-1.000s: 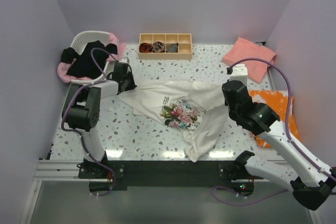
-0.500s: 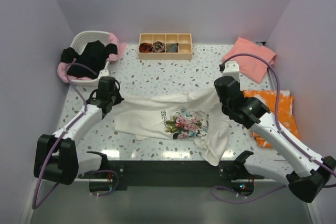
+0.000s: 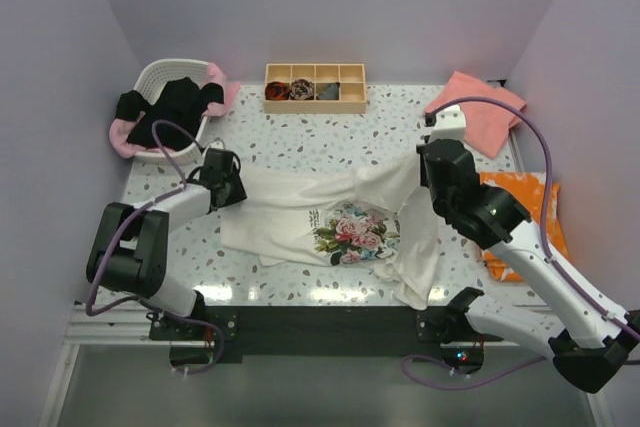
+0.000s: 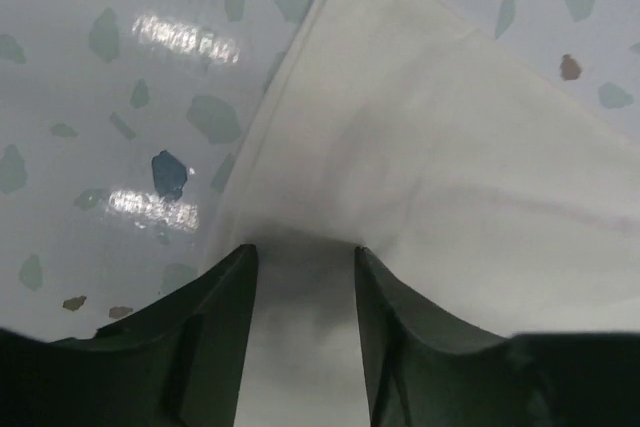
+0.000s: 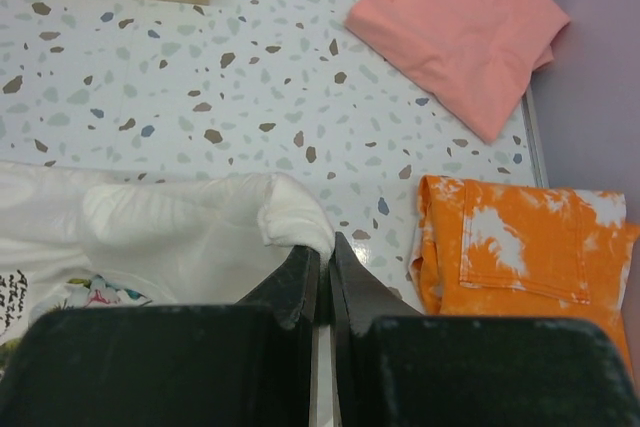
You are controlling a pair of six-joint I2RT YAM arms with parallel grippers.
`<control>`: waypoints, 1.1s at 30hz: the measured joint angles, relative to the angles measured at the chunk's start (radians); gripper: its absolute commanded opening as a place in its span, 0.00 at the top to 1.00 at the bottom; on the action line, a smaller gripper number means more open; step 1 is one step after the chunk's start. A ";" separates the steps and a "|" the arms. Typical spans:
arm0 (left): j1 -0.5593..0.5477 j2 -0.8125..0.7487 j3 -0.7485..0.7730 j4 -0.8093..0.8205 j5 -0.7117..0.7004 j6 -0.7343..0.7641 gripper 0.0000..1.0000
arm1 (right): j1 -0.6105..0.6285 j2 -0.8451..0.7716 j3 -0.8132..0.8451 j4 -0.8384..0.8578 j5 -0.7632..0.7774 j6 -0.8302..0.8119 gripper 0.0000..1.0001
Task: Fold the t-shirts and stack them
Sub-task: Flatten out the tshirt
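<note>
Cream t-shirt lies rose print up on mid worktop, its right side bunched. Left claw sits at the shirt's left edge, fingers parted, cloth flat between them and not pinched. Right claw is closed on a rumpled fold at the shirt's upper right edge. Salmon-pink t-shirt lies far right; black t-shirt is draped over white basket, far left

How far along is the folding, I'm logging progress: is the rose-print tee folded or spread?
Spread, not folded: the rose-print tee lies open, print up, one side bunched.
</note>
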 measured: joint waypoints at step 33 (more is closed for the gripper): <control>0.000 -0.007 0.194 -0.047 0.074 0.051 1.00 | 0.000 0.026 -0.032 -0.011 -0.045 -0.010 1.00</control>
